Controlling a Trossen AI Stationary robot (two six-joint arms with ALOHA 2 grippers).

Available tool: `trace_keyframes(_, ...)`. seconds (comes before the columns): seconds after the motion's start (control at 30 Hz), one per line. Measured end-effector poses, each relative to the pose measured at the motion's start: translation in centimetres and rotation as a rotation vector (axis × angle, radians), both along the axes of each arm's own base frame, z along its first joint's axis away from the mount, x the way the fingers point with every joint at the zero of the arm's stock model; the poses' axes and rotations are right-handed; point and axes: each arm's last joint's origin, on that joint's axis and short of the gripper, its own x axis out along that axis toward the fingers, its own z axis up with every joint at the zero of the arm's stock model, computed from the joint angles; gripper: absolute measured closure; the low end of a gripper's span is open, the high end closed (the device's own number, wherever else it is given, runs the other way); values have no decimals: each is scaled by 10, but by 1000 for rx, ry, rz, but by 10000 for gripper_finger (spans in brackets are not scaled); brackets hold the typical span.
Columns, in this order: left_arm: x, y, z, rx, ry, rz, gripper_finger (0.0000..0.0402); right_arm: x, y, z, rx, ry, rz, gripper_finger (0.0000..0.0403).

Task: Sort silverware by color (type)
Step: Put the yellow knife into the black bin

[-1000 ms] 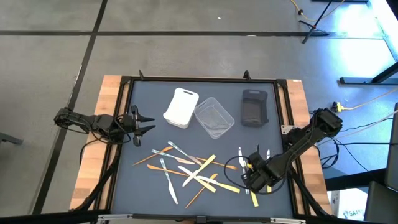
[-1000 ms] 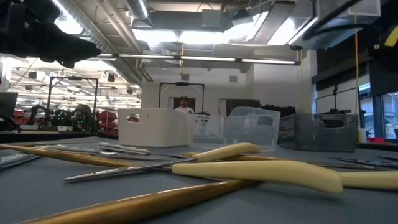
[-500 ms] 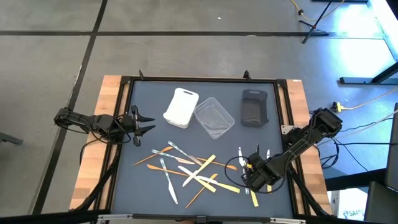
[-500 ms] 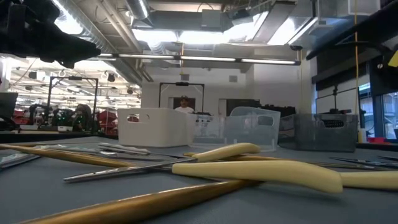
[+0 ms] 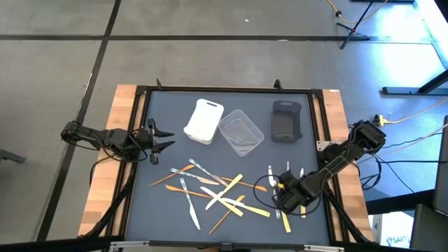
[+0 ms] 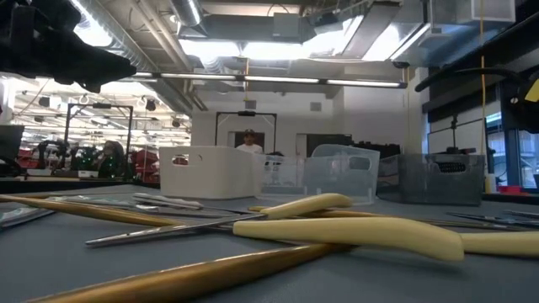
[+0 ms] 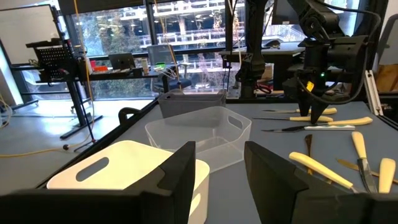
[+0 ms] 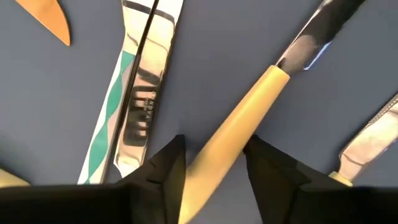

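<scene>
The silverware lies in a loose pile point(image 5: 213, 192) on the dark mat: tan point(image 6: 185, 278), yellow point(image 6: 362, 234) and clear pieces. A few more lie by the right edge point(image 5: 285, 224). My right gripper point(image 5: 281, 201) hovers low over those, pointing down, open. In the right wrist view point(image 8: 214, 158) its fingers stand on either side of a yellow handle point(image 8: 239, 121) that carries a silvery blade point(image 8: 317, 37). My left gripper point(image 5: 162, 139) waits open at the table's left edge, seen also in its wrist view point(image 7: 221, 171). My right gripper comes from above, pointing down, with its fingers point(image 8: 171, 163) across the yellow handle point(image 8: 214, 152), which lies flat on the mat. I cannot tell whether the fingers touch the handle.
Three tubs stand in a row at the far side: white point(image 5: 204, 120), clear point(image 5: 241, 131), dark grey point(image 5: 285, 120). A shiny flat piece point(image 8: 134, 93) and another handle point(image 8: 367, 146) lie close beside the right gripper. A person point(image 6: 248, 143) stands far off in the room.
My right arm has come down a little over the pieces by the table's right edge; in the low view its dark shape sinks at the upper right. The silverware and the left arm have kept still.
</scene>
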Motion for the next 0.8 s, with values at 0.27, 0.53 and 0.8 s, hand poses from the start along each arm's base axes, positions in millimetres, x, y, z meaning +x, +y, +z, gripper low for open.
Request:
trace_keyframes(0.27, 0, 0, 0, 0, 0, 0, 269, 0, 0, 0, -4, -3, -1, 316)
trace_keyframes(0.53, 0, 0, 0, 0, 0, 0, 270, 0, 0, 0, -5, -2, -1, 364)
trace_keyframes(0.8, 0, 0, 0, 0, 0, 0, 270, -1, -1, 1, -4, -5, -1, 368)
